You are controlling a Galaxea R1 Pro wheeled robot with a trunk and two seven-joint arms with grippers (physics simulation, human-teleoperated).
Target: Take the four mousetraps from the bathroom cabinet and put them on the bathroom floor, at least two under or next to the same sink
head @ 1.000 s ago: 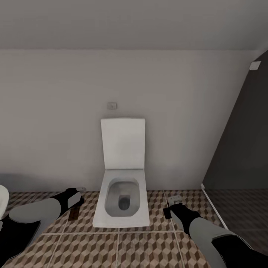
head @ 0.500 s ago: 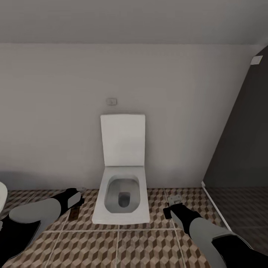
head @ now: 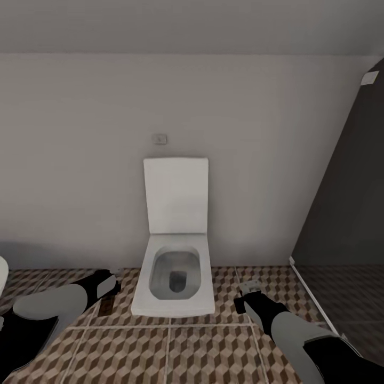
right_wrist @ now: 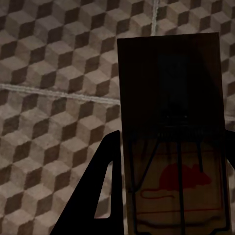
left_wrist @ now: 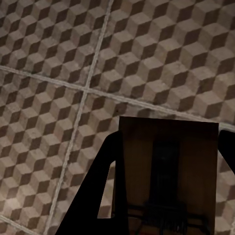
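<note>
Camera tilted down; toilet [head: 174, 266] ahead; both pincers apparently gripping mousetraps [left_wrist: 169, 176].

No words or numbers can be read; the mousetrap [right_wrist: 171, 132] in the right gripper [right_wrist: 166, 196] carries only a red mouse drawing.

two mousetraps show, one in each wrist view: one mousetrap [left_wrist: 169, 171] sits between the left gripper [left_wrist: 166, 196] fingers, a second mousetrap [right_wrist: 174, 132] with a red mouse print sits between the right gripper [right_wrist: 171, 196] fingers. two arms reach forward in the head view. one white toilet [head: 175, 266] stands at the wall, with one small flush plate [head: 159, 139] above it. one dark partition [head: 352, 202] stands on the right. the bathroom floor [head: 202, 352] is one tiled surface
</note>
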